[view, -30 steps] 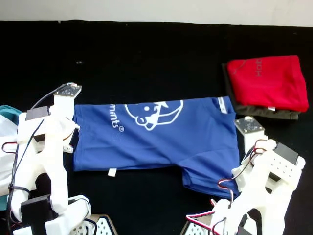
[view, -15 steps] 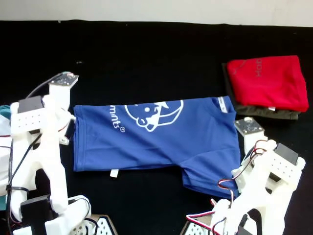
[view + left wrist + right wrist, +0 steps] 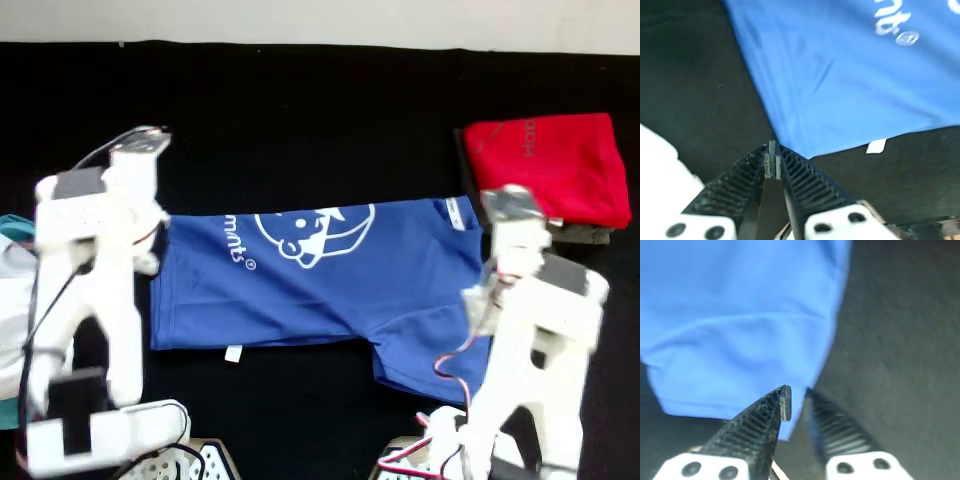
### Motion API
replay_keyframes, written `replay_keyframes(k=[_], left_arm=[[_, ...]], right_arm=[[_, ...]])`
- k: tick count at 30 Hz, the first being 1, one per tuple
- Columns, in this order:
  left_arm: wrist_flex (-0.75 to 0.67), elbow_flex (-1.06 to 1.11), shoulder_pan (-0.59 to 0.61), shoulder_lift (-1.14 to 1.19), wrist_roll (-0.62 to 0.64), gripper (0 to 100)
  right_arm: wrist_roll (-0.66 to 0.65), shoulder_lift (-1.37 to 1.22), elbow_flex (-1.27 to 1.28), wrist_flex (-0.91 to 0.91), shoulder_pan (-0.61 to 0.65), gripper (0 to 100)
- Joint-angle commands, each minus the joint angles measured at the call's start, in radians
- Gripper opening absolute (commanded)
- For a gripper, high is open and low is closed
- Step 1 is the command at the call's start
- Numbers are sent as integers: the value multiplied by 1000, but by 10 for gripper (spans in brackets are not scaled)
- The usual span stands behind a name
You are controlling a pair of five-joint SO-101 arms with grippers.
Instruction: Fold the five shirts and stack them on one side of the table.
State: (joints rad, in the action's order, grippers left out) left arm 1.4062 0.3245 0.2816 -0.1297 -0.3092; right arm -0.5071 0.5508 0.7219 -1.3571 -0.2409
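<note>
A blue shirt (image 3: 320, 280) with a white print lies flat across the middle of the black table (image 3: 300, 110), one lower part folded over near the right arm. My left arm (image 3: 100, 230) stands over its left edge. The left gripper (image 3: 773, 161) is shut and empty, hanging above the shirt's hem corner (image 3: 840, 75) near a white tag (image 3: 875, 146). My right arm (image 3: 535, 310) stands over the shirt's right end. The right gripper (image 3: 799, 399) is open a little above the blue cloth's (image 3: 740, 315) edge.
A folded red shirt (image 3: 548, 165) rests on a folded dark shirt (image 3: 585, 235) at the back right. White cloth (image 3: 12, 290) and teal cloth (image 3: 15, 225) lie at the left edge. Bare black table stretches behind the blue shirt.
Both arms have risen and swung toward the back of the table. The blue shirt lies much as before.
</note>
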Motion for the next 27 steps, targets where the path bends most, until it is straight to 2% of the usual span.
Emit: replay_keyframes(k=[1, 5, 11, 15, 18, 22, 27], left_arm=[[12, -143, -110, 127, 72, 10], [-43, -228, -170, 292, 72, 11], [-69, -357, -110, 567, 69, 11], [20, -556, 5, 751, 68, 10], [118, -788, 94, 895, 58, 10], [267, -1132, 162, 1098, -21, 10], [356, -1451, 217, 1288, -37, 10]], right_arm=[[71, -133, -87, 51, 176, 22], [144, -367, -194, 185, 205, 22], [167, -664, -440, 217, 199, 22], [164, -826, -605, 220, 199, 22], [164, -954, -737, 219, 199, 22], [164, -1116, -908, 211, 199, 22], [164, -1228, -1110, 59, 203, 22]])
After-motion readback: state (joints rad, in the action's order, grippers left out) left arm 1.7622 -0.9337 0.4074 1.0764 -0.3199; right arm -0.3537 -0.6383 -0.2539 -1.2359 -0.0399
